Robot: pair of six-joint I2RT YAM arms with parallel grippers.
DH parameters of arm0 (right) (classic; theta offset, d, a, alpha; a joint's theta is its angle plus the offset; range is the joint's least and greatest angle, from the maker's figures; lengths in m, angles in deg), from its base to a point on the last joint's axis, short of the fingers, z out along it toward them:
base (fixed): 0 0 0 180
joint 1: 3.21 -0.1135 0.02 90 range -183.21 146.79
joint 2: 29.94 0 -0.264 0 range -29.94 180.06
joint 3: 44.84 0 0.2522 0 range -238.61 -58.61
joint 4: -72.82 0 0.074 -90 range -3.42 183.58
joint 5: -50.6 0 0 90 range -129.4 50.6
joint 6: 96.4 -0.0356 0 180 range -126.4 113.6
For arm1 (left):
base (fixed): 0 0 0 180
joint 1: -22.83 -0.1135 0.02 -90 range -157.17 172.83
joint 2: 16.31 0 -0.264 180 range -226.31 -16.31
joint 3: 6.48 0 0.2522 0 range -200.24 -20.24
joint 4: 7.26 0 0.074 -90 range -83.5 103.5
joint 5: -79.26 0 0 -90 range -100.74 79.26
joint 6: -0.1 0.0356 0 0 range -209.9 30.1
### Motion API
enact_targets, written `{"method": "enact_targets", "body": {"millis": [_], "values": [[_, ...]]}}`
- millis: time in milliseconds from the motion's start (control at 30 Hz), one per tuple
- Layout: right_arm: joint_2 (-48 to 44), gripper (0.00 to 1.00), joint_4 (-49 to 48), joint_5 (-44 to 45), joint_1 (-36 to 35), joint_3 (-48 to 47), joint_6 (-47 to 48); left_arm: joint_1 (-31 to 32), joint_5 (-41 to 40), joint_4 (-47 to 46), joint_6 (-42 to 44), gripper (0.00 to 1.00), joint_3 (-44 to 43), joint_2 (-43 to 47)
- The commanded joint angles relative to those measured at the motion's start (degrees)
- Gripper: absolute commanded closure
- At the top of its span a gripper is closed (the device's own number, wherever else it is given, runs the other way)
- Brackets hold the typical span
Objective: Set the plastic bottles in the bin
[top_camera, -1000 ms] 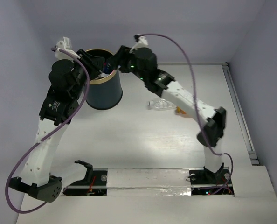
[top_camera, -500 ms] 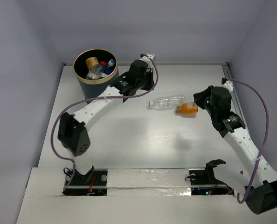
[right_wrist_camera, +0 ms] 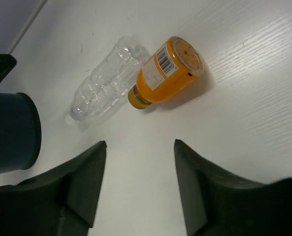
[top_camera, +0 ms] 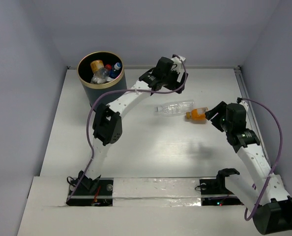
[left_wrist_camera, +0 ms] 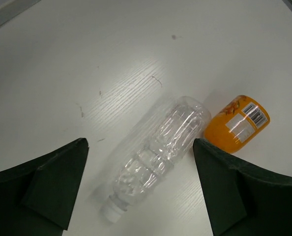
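Now we see the left claw (left_wrist_camera: 138, 172) and right claw (right_wrist_camera: 140, 172) both spread and empty above the clear bottle (left_wrist_camera: 160, 142) and orange bottle (right_wrist_camera: 166, 69), which lie touching on the bench (top_camera: 151, 147), probably one pick each, with the part-filled bin (top_camera: 101, 93) well apart.

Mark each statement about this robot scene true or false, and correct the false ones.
1. The clear bottle lies on its side on the table. True.
2. The orange bottle is in the bin. False: it lies on the table beside the clear bottle.
3. The left gripper and right gripper are both open. True.
4. The bin is empty. False: it holds several bottles.
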Motion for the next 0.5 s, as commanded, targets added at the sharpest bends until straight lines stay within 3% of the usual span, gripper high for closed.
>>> {"method": "enact_targets", "body": {"millis": [0, 33, 133, 467], "values": [[0.0, 0.34, -0.7, -2.1, 1.1, 1.1, -0.6, 0.8, 4.7, 4.1, 2.6, 0.13, -5.6, -4.4], [0.8, 0.27, -1.0, -2.4, 1.6, 1.2, -0.9, 0.8, 6.1, 4.8, 3.1, 0.12, -6.4, -5.6], [3.0, 0.22, -2.0, -3.6, 2.2, 0.2, -0.6, 1.5, 9.1, 5.2, 3.1, 0.10, -6.9, -8.2], [5.1, 0.21, -2.4, -5.5, 4.5, 0.4, 1.5, 2.6, 11.9, 4.9, 4.8, 0.09, -7.6, -12.9]]}}
